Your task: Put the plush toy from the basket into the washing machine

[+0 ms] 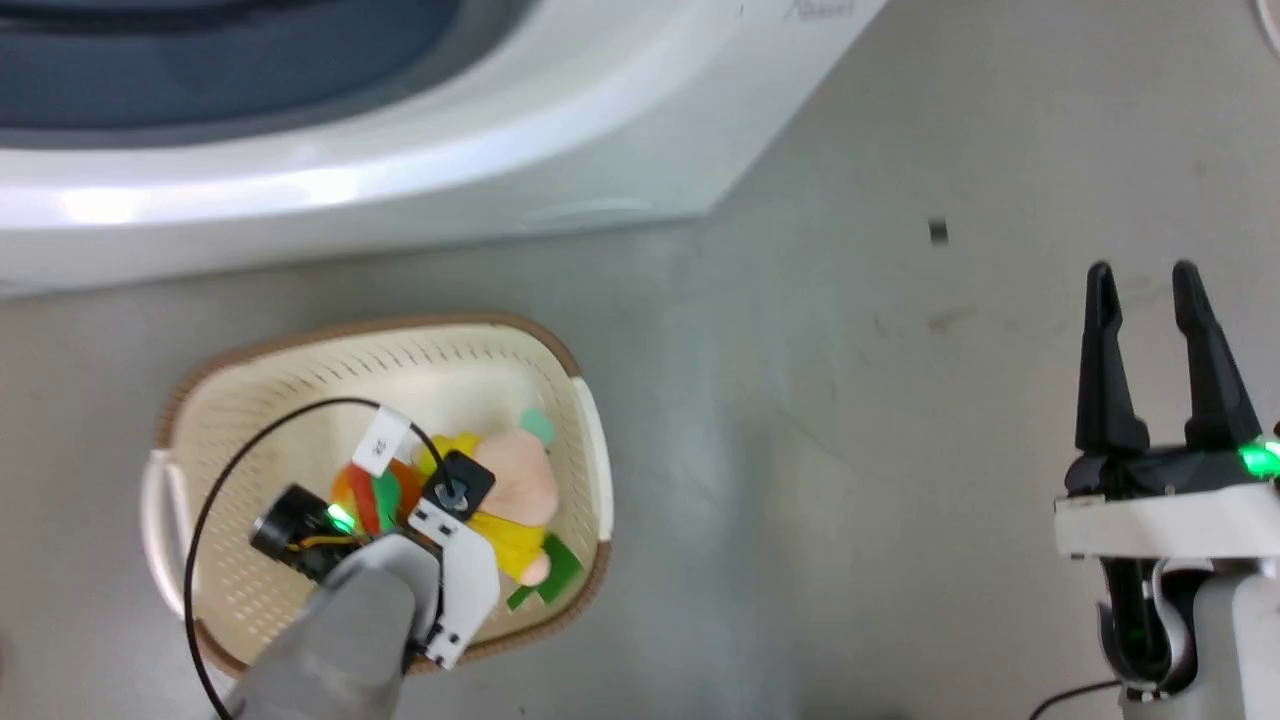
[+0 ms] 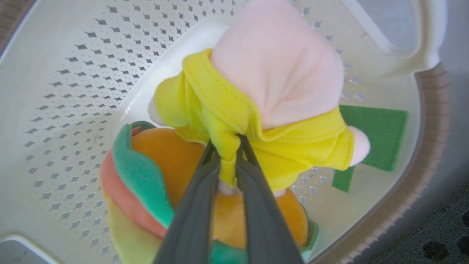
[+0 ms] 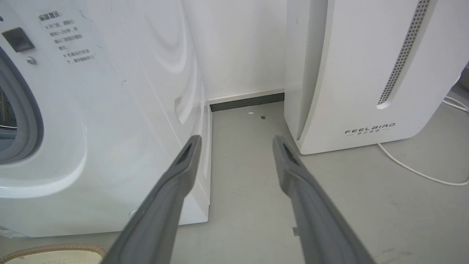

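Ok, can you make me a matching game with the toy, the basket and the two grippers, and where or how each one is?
1 plush toy
2 basket
3 left gripper
4 right gripper

A open, holding nothing
B on the floor by the washing machine
C inside the basket
D shut on the toy's yellow top

Pairs: 1-C, 2-B, 3-D, 4-A.

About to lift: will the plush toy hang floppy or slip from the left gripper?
Probably floppy: the plush toy is pinched by the left gripper only at a fold of its yellow top, so it will likely dangle and swing. Soft cloth suggests it is light. The thin fold could slide out, so lift slowly.
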Controlling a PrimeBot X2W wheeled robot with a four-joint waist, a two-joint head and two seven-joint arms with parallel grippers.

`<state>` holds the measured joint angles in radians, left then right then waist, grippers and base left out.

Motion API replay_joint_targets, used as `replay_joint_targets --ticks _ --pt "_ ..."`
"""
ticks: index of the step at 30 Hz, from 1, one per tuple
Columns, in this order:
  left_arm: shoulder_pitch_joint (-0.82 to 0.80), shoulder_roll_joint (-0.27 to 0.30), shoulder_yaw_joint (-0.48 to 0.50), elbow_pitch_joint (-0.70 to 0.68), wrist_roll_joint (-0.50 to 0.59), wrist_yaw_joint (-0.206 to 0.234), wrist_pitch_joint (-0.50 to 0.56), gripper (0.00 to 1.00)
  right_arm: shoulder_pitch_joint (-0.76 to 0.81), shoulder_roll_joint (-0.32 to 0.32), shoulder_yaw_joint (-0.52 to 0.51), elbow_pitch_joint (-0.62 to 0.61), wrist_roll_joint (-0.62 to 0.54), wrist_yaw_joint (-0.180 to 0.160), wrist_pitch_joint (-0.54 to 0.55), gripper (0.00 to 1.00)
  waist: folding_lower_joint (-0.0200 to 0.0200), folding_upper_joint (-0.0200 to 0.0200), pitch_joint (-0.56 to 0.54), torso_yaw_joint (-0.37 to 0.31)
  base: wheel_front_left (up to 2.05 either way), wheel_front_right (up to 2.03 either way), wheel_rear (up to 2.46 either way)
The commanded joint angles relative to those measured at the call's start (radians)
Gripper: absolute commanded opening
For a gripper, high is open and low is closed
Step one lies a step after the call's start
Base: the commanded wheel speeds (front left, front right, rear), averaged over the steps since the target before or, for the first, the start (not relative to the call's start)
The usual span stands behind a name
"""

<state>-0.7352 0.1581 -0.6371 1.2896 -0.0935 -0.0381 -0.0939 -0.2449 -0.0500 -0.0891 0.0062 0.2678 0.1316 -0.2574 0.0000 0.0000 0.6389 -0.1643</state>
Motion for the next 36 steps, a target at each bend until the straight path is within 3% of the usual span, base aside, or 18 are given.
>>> replay_joint_targets --ticks 1,9,18,28,36 --pt "0.024 -0.012 0.006 0.001 -0.015 -0.006 -0.026 0.0 0.022 0.0 -0.004 0.004 -0.014 -0.001 -0.004 1.0 0.0 0.0 -0.096 0.049 0.0 0.0 0.0" --pt "0.113 -0.065 0.008 0.001 -0.057 -0.028 -0.109 0.0 0.103 0.0 -0.008 0.014 -0.052 -0.001 -0.004 1.0 0.0 0.0 -0.252 0.124 0.0 0.0 0.0" --pt "0.223 -0.097 0.024 -0.065 -0.107 -0.007 -0.166 0.0 0.192 0.0 -0.01 0.018 -0.074 -0.001 -0.004 1.0 0.0 0.0 -0.404 0.183 0.0 0.0 0.0" --pt "0.356 -0.067 0.096 -0.372 -0.13 0.064 -0.168 0.0 0.256 0.0 -0.014 0.012 -0.076 -0.001 -0.004 1.0 0.0 0.0 -0.499 0.21 0.0 0.0 0.0" --pt "0.422 -0.034 0.186 -0.651 -0.111 0.114 -0.168 0.0 0.273 0.0 -0.011 -0.011 -0.08 -0.001 -0.004 1.0 0.0 0.0 -0.516 0.217 0.0 0.0 0.0"
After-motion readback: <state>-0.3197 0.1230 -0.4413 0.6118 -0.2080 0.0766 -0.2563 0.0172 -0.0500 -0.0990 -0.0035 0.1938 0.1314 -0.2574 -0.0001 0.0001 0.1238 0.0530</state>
